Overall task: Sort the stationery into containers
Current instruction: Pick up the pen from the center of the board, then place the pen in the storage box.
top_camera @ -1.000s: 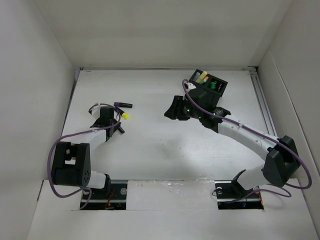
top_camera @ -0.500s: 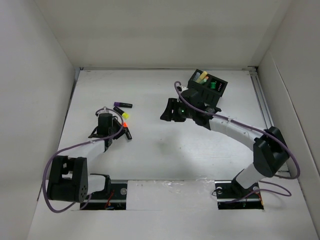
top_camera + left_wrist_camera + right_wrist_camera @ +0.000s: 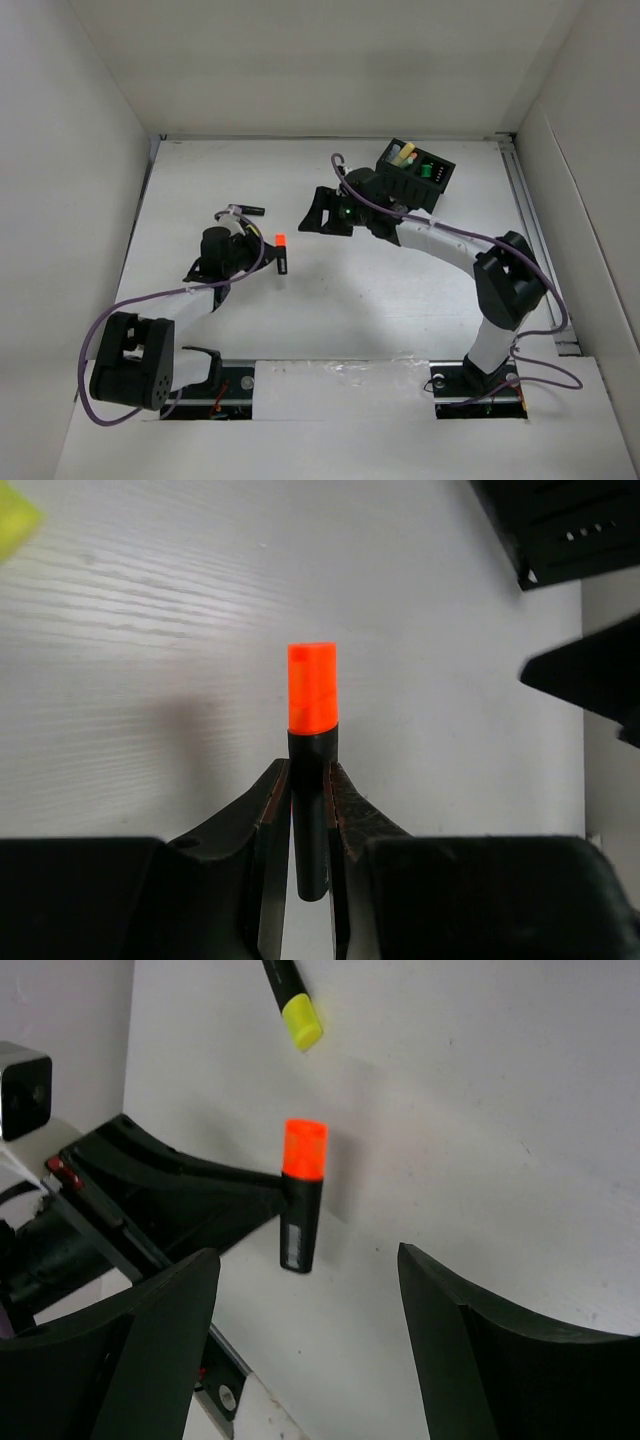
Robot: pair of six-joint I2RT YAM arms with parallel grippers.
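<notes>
White wood-grain bench point(image 3: 330, 310), plain white walls. Left end effector point(image 3: 308, 776) clamps orange-capped marker point(image 3: 312, 685) near bench centre; barrel print unreadable. Right end effector point(image 3: 305, 1290) gaping, empty. Organiser box point(image 3: 400, 185) near far right corner

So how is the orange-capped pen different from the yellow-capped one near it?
The orange-capped pen is clamped in the left gripper; the yellow-capped pen lies loose on the table, nothing touching it. The orange one shows whole in the right wrist view; the yellow one is cut off by the picture's top edge. Both have black barrels and bright caps.
</notes>
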